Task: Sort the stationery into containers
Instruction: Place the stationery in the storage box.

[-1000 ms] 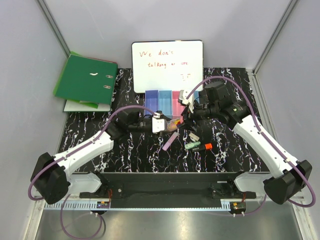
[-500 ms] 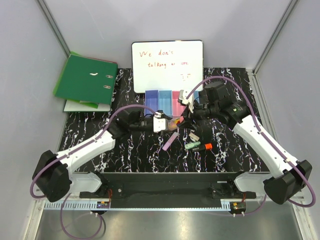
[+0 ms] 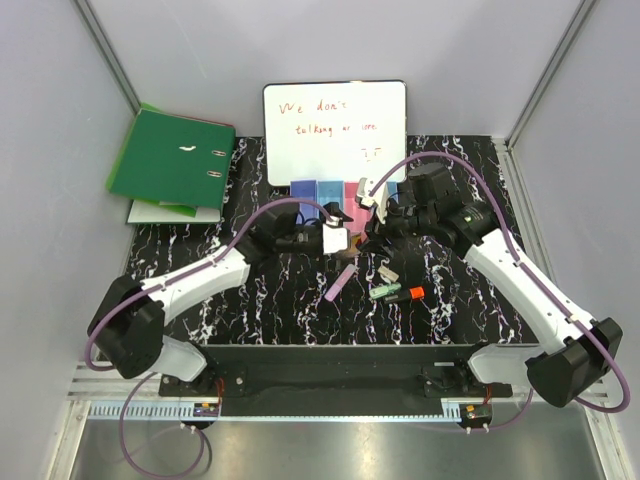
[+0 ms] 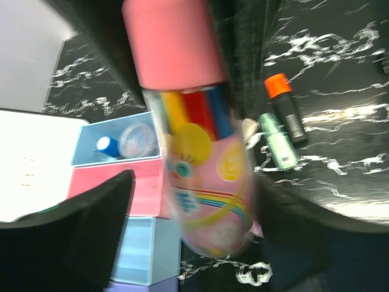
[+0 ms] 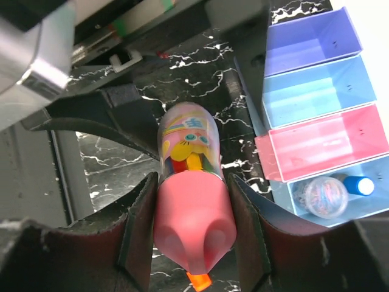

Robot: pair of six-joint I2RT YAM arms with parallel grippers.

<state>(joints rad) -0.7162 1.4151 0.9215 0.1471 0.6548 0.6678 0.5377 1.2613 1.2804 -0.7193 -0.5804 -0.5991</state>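
A small bottle (image 5: 191,213) with a pink cap and a rainbow-patterned barrel hangs between both grippers in front of the containers (image 3: 315,190). My right gripper (image 5: 194,231) is shut on its cap. My left gripper (image 4: 194,243) is open around its other end (image 4: 200,152), with a gap beside the left finger. The last light blue bin (image 5: 364,204) holds a blue-capped bottle (image 5: 358,184) and a round piece (image 5: 321,198). The purple (image 5: 310,39), light blue (image 5: 319,91) and pink (image 5: 328,143) bins hold nothing. A lilac marker (image 3: 340,282), a green highlighter (image 3: 385,292) and an orange highlighter (image 3: 413,292) lie on the table.
A whiteboard (image 3: 335,130) with red writing leans just behind the bins. A green ring binder (image 3: 170,160) lies at the back left. Grey walls close in both sides. A small pale item (image 3: 387,272) lies next to the green highlighter.
My left arm has stretched forward and its gripper has moved toward the bins. The pink-capped bottle and my right gripper have barely moved.
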